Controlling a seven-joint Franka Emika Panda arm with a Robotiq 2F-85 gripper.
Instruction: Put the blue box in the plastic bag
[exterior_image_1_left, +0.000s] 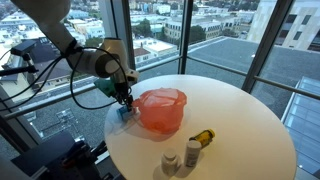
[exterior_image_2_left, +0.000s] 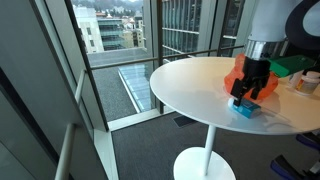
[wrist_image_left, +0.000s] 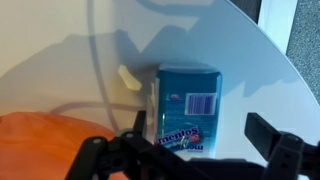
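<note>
A round white surface (exterior_image_1_left: 235, 115) stands on a single pedestal beside tall windows that look out over city buildings. One robot arm (exterior_image_1_left: 85, 60) reaches in over the edge of the surface and points its one pincer (exterior_image_1_left: 124, 100) downward.

There is one blue box (exterior_image_1_left: 126, 113). It lies flat on the surface near the rim, directly beneath the pincer. In the wrist view the blue box (wrist_image_left: 188, 105) shows a barcode label on its top face and sits between the two dark fingers (wrist_image_left: 272, 140). The pincer (wrist_image_left: 200, 130) is spread wide, wider than the box, with a clear gap on the barcode side, and it has hold of nothing.

There is one plastic bag (exterior_image_1_left: 160, 110), orange-red and translucent. It stands crumpled on the surface just beside the box, with its mouth facing up. In an exterior view the bag (exterior_image_2_left: 268, 86) is partly behind the pincer (exterior_image_2_left: 247, 92), with the box (exterior_image_2_left: 244, 108) in front of it, nearer the edge.

Three bottles sit well apart from the box, toward the near rim. Two white bottles (exterior_image_1_left: 171, 160) stand upright close together, and one darker bottle (exterior_image_1_left: 204, 136) with yellow on it lies on its side.

One small pale scrap (wrist_image_left: 128, 80) lies next to the box; what it is cannot be told.
</note>
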